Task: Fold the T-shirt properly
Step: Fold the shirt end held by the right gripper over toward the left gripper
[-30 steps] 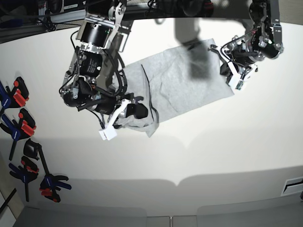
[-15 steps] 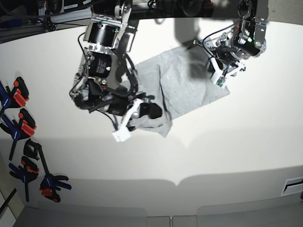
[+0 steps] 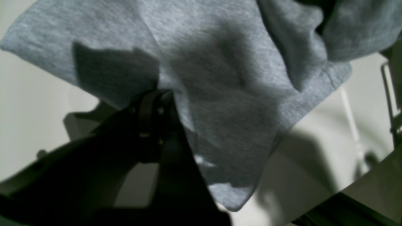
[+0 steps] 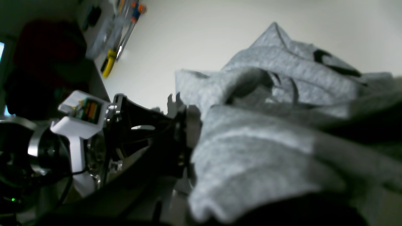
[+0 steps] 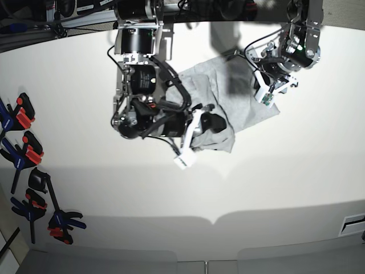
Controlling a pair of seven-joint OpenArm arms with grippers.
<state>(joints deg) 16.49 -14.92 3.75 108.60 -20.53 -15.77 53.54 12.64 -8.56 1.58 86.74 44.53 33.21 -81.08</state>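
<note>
T-shirt (image 5: 228, 100) lies bunched on the white table (image 5: 274, 182) toward 12 o'clock of the base view, grey and creased, with a bit of black lettering (image 4: 336, 64) showing in the right wrist view. Right gripper (image 5: 214, 123), at the 7 o'clock corner of the cloth, is clenched on a gathered fold of the T-shirt, which drapes over its fingers. Left gripper (image 5: 268, 91) sits at the 3 o'clock edge of the garment with jaws closed on the fabric edge; clamps (image 5: 25, 165) lie at 9 o'clock, well apart.
</note>
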